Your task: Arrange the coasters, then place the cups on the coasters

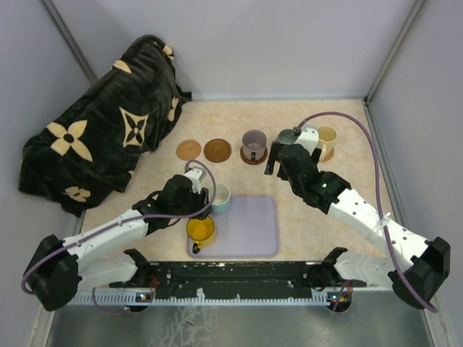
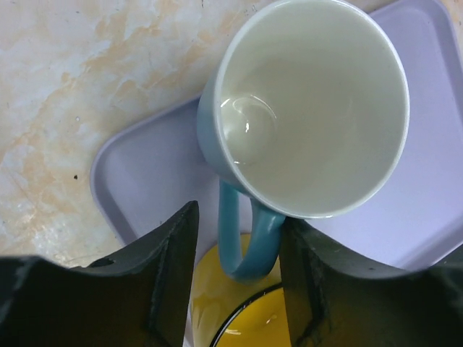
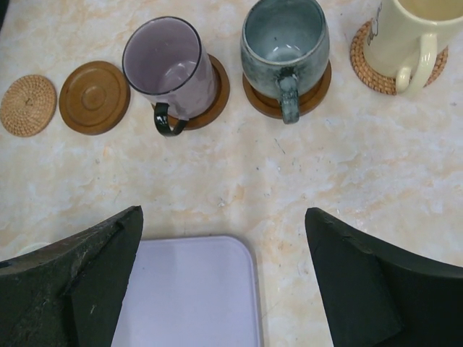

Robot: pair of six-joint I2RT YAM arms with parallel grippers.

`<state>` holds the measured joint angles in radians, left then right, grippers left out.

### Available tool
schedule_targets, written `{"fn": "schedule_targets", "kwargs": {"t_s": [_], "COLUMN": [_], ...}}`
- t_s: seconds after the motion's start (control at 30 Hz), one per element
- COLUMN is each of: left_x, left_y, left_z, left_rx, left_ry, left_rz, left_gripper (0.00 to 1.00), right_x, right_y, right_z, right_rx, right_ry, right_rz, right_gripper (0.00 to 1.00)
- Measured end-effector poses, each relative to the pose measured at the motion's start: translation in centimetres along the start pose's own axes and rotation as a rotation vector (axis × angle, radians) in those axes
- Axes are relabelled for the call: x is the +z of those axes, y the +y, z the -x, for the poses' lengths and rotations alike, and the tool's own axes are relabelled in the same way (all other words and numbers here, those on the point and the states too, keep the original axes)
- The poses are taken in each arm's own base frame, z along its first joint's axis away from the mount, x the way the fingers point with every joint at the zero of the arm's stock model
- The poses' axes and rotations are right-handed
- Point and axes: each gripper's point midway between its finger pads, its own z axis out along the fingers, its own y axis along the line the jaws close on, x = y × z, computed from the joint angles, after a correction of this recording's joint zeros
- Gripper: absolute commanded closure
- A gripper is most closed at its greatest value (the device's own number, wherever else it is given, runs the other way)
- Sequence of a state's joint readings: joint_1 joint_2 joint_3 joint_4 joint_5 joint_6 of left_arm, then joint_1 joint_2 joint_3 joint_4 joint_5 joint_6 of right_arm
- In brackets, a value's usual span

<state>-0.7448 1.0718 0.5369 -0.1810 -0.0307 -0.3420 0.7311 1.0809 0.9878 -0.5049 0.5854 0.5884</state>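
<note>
My left gripper (image 2: 239, 218) straddles the blue handle (image 2: 242, 242) of the white and light blue cup (image 2: 311, 108) (image 1: 219, 196) on the lavender tray (image 2: 145, 173). One finger touches the handle, the other stands a little apart. A yellow cup (image 2: 246, 318) (image 1: 200, 230) sits just below. My right gripper (image 3: 223, 213) (image 1: 278, 163) hangs open and empty over the table. In a row stand a mauve cup (image 3: 166, 69), a grey-green cup (image 3: 283, 43) and a cream cup (image 3: 405, 36), each on a coaster. A woven tan coaster (image 3: 27, 105) and a brown coaster (image 3: 94, 97) lie bare.
A black bag with a tan flower pattern (image 1: 101, 144) lies at the back left, close to the bare coasters. The tray (image 1: 249, 231) sits at the near middle between the arms. Grey walls close the table on three sides.
</note>
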Motion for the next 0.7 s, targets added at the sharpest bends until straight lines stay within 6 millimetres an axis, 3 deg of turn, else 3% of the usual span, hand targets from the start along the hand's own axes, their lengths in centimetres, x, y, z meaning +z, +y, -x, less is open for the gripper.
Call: {"fn": "schedule_targets", "kwargs": {"t_s": [0.13, 0.3, 0.53, 0.7], "left_x": [0.7, 1.6, 1.9, 1.7], "left_y": [-0.1, -0.3, -1.3, -1.1], "left_z": [-0.2, -0.6, -0.2, -0.1], "left_rx": [0.008, 0.016, 0.019, 0.025], "left_ry": [0.016, 0.038, 0.027, 0.026], "left_rz": [-0.003, -0.014, -0.051, -0.029], "left_gripper": [0.62, 0.84, 1.0, 1.0], "right_x": [-0.1, -0.2, -0.3, -0.3], "right_y": [-0.5, -1.1, -1.8, -1.9], "right_z": [-0.7, -1.6, -3.0, -3.3], "right_rx": [0.003, 0.007, 0.013, 0.02], "right_ry": [0.012, 0.024, 0.052, 0.059], "right_rz": [-0.007, -0.015, -0.028, -0.026], "right_gripper": [0.06, 0.06, 0.06, 0.06]}}
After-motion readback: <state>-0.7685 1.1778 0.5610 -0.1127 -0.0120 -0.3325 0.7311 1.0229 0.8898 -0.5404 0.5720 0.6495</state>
